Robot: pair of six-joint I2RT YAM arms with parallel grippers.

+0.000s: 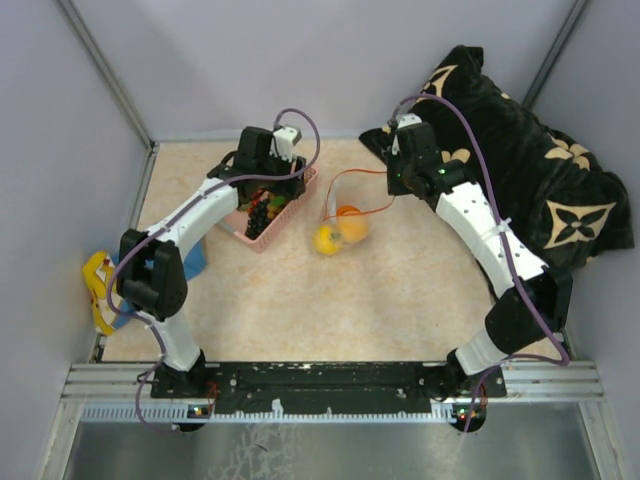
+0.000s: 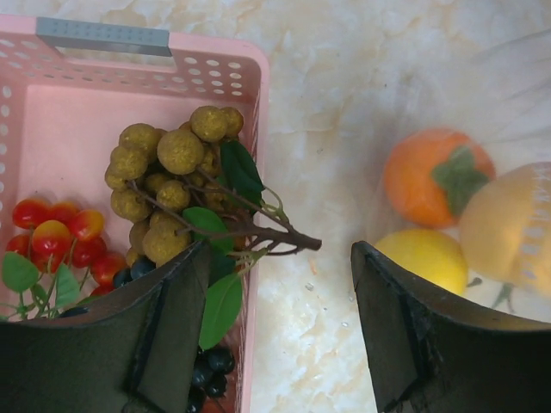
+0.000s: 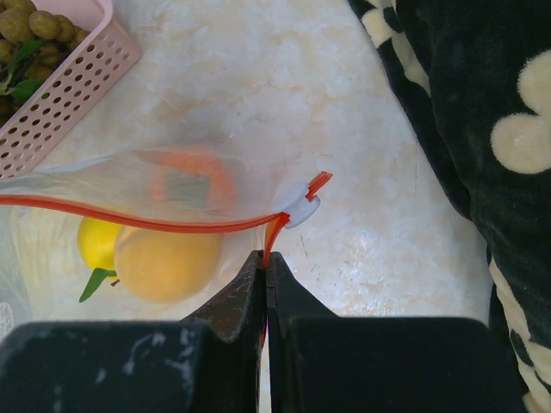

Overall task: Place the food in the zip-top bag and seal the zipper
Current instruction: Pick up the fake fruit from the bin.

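Note:
The clear zip-top bag (image 1: 343, 228) lies right of the pink basket (image 1: 300, 196) with its mouth held open. It holds an orange fruit (image 2: 435, 175) and yellow fruits (image 2: 428, 255). My right gripper (image 3: 267, 258) is shut on the red-orange zipper strip (image 3: 138, 220) near the white slider (image 3: 299, 206). My left gripper (image 2: 280, 258) is open and empty, straddling the basket's right wall, one finger over the basket, one over the table. The tan-brown berry cluster (image 2: 168, 181), red pieces (image 2: 60, 237) and dark grapes (image 2: 207, 372) lie in the basket.
A black cushion with cream motifs (image 1: 530, 170) fills the back right corner, close behind my right arm. A blue-and-yellow cloth (image 1: 105, 285) lies at the left edge. Grey walls close in the tan table (image 1: 400, 300) on three sides.

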